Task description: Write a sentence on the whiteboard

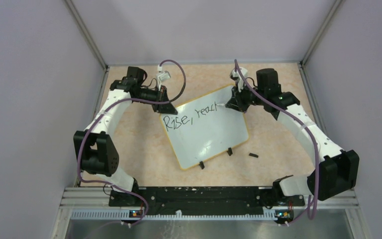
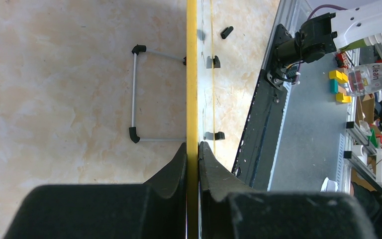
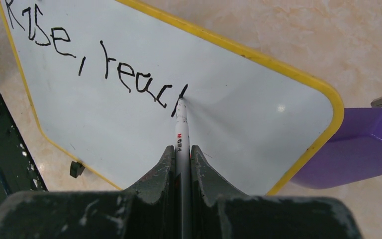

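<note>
The whiteboard (image 1: 210, 133) lies tilted on the table, white with a yellow rim (image 3: 258, 57) and two black clip feet. The sentence (image 1: 191, 115) in black marker reads "Rise, reac" plus one stroke; it also shows in the right wrist view (image 3: 94, 64). My left gripper (image 1: 165, 105) is shut on the board's far left edge, seen edge-on as a yellow strip (image 2: 192, 99) between the fingers. My right gripper (image 1: 235, 102) is shut on a white marker pen (image 3: 181, 134) whose tip touches the board at the last stroke.
A purple wedge block (image 3: 353, 149) sits under the board's far right corner. A small black cap (image 1: 253, 155) lies on the table right of the board. A wire stand (image 2: 135, 94) shows behind the board in the left wrist view. Enclosure walls surround the table.
</note>
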`<state>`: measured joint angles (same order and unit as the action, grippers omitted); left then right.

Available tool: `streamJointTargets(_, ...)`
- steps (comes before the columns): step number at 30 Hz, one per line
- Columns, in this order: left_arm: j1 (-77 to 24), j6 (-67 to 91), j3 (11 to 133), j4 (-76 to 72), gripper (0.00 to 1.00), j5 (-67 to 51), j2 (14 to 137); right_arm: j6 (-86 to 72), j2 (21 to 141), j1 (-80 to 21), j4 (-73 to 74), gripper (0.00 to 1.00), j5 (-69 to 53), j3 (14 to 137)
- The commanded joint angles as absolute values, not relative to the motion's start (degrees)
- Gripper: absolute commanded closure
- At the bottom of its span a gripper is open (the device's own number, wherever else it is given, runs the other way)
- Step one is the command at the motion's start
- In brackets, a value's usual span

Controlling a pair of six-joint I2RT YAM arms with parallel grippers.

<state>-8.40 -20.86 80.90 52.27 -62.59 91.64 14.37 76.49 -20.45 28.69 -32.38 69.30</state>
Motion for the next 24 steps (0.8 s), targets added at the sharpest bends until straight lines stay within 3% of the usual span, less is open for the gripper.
streamJointTargets(1, -9.4, -23.4, 81.4, 50.0, 1.00, -61.1, 90.3, 14.2, 77.5, -19.9, 26.4, 1.00, -31.7, 72.6)
streamJointTargets(24, -9.4, -23.1, 81.4, 49.8, 1.00, -60.7, 90.5, 16.5, 74.9, -18.0, 29.6, 1.00, -32.2, 69.1)
